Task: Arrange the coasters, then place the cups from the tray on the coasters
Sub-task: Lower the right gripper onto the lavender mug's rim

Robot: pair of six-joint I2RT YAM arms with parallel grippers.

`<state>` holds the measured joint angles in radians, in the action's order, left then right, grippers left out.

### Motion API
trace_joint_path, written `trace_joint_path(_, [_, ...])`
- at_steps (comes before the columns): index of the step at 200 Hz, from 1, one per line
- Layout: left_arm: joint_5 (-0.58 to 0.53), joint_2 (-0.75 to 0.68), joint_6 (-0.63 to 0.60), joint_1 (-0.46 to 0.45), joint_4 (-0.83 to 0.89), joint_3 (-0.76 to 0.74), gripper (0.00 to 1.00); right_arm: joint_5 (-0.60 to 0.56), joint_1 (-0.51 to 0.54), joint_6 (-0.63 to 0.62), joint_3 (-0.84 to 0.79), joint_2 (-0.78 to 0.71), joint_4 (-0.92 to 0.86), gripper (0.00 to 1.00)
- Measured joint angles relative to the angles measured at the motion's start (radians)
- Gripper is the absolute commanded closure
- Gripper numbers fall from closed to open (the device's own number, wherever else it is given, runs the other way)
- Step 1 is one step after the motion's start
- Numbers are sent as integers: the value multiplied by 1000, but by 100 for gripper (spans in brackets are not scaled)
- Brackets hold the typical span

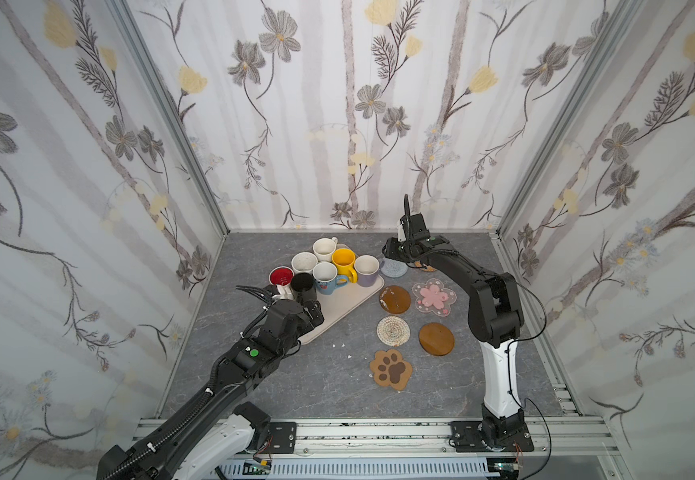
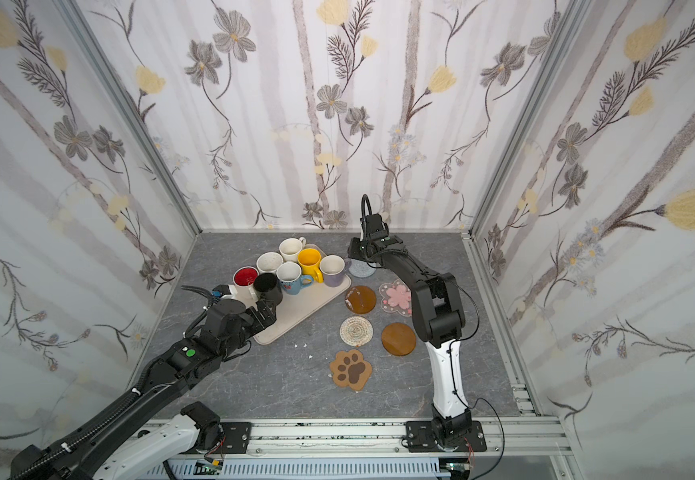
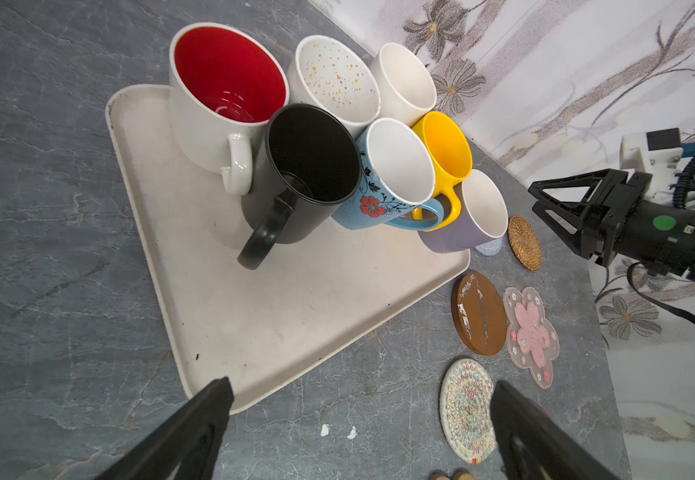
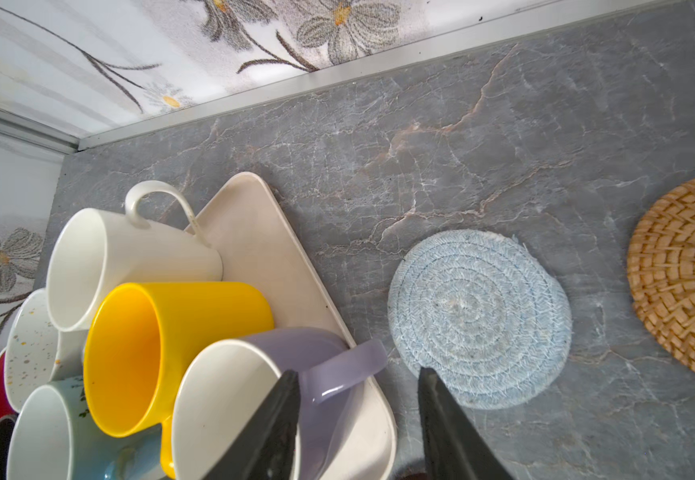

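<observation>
A grey marbled surface (image 1: 316, 390) carries a few small white crumbs (image 3: 325, 430); flowered wallpaper (image 1: 337, 104) covers the walls around it.

the left gripper (image 3: 362, 390) hangs with its jaws spread wide and nothing between them, above grey desk (image 3: 46, 249) by the tray (image 3: 254, 316) corner. seven cups crowd the tray's far end, packed together: red-lined mug (image 3: 229, 75), speckled mug (image 3: 337, 79), plain white mug (image 3: 404, 83), black mug (image 3: 312, 153), blue floral mug (image 3: 395, 166), yellow mug (image 3: 447, 149), lavender mug (image 3: 483, 203). off the tray lie the rattan coaster (image 3: 524, 243), a pale blue coaster (image 3: 489, 248) in the open beside the lavender mug, a scuffed amber disc (image 3: 478, 313) just beside the pink-flower coaster (image 3: 530, 336), and the spiral coaster (image 3: 466, 411). the right gripper (image 3: 532, 196) hovers near the rattan coaster.
</observation>
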<state>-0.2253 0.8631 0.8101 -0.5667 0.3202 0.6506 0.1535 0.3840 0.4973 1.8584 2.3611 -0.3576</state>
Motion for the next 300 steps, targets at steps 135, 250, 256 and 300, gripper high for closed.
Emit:
trace_joint_path(135, [-26,-31,-54,13,55,28,0,16,6,14,89,124,-42,72])
trace_joint_path(250, [-30,-38,-46,14,57,6,0,29,35,-3,-257,-86,52,73])
trace_joint_path(256, [-32,-37,-46,14,57,6,0,31,39,-5,-277,-101,58,73])
trace_joint_path(300, [-35,-13,-46,14,56,6,0,31,88,-5,-413,-191,116,73])
